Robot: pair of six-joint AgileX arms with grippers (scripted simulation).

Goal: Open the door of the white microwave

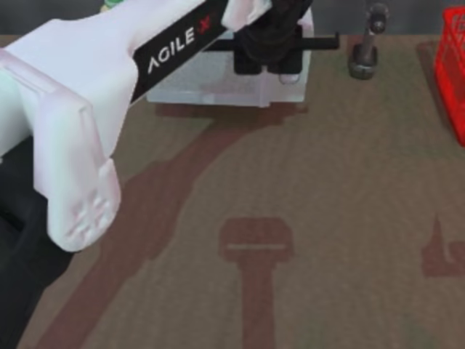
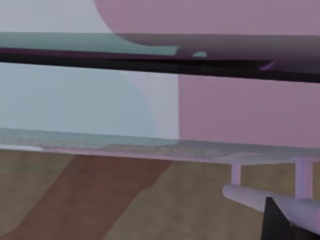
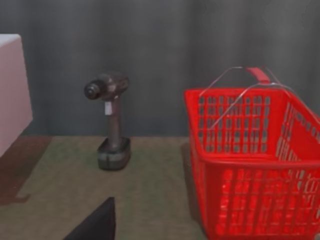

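the left gripper [image 1: 280, 54] sits at the microwave [image 1: 218, 83] by the tabletop's far edge, finger state unclear; it should pull the door handle [image 2: 270, 197] outward slowly.

- left arm [image 1: 80, 94] covers most of the white microwave [image 1: 232, 80]
- red basket [image 1: 452, 73] cut off at the top view's right edge
- left gripper [image 1: 272, 43] fingers, can't make them out

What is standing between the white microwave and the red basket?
A grey power drill stands upright on the table between the white microwave and the red basket. The right wrist view shows this best.
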